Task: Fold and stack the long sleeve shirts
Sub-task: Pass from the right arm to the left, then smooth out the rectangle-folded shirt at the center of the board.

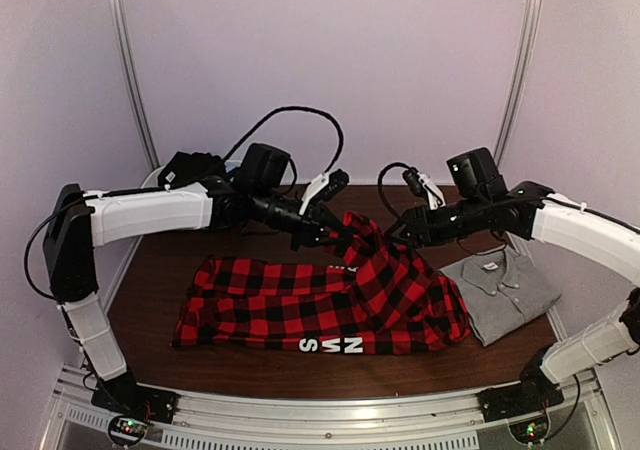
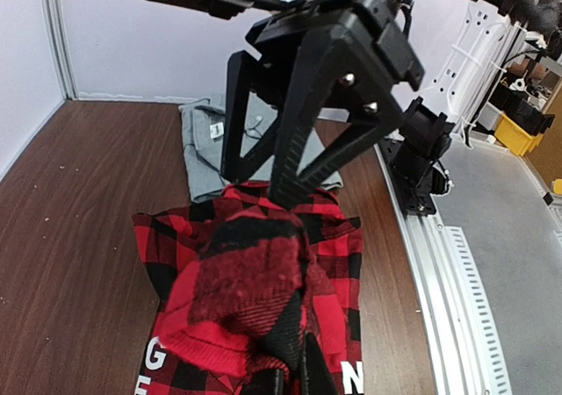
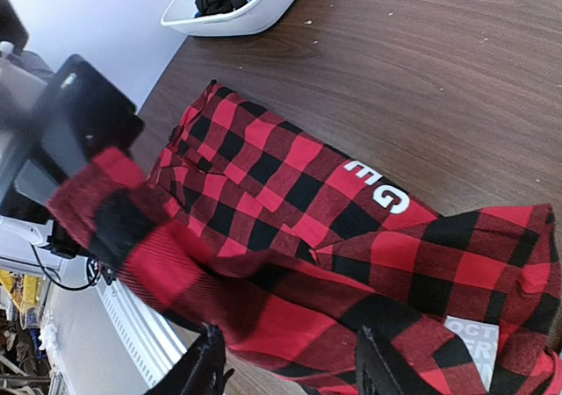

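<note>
**Flannel fold raised at the desk's centre**

The brown desk [image 1: 150, 270] is taken up at its centre by the red-and-black flannel shirt [image 1: 300, 305]. The flannel is spread flat except at its 1 o'clock part, where a fold is drawn up off the wood. The grey shirt [image 1: 505, 290] is laid folded just beside the flannel, at its 3 o'clock. A white tub [image 3: 263, 10] with dark cloth inside is seen at the desk's 10 o'clock corner. The left tool [image 1: 345, 232] is clamped tight on the raised fold. The right tool [image 1: 397, 235] is placed just beside it at 3 o'clock, its 2 fingers spread apart with flannel across the gap and nothing pinched. White lettering [image 1: 335, 346] is shown at the flannel's 6 o'clock hem.
</note>
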Controlling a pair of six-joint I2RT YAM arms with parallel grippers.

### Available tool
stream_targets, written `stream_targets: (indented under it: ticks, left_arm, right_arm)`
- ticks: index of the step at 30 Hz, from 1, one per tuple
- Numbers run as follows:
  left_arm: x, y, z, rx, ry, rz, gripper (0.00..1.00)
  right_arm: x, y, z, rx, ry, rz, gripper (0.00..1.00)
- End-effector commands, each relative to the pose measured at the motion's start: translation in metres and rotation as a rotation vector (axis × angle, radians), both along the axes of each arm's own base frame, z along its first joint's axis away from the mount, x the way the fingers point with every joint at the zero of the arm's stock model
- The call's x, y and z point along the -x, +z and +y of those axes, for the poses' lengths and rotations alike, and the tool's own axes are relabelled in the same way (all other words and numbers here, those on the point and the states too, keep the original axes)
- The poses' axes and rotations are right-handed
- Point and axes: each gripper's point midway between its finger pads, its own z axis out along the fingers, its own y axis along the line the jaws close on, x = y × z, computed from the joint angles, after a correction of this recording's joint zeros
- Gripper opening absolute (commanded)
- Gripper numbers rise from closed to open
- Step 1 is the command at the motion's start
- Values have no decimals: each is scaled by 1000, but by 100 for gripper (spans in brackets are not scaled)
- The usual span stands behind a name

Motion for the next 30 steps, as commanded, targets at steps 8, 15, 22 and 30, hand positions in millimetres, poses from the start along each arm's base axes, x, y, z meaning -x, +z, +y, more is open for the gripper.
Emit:
stream_targets:
  ticks: [8,15,22,30]
  left_arm:
    - [74,84,3,-3,-150,-160,0]
    - [121,71,-5,-170,-245,-284,0]
    - [180,38,-5,-291,-409,-334,0]
    - [205,25,0,-349,-475,-364,0]
  right_arm:
    - [-27,36,-90,88,-292,-89,57]
    - [-45,6,-100,116,-318,-28,57]
    - [-55,-31,-98,149,-309,35,57]
    - [-59,-73,-94,175,-299,108,54]
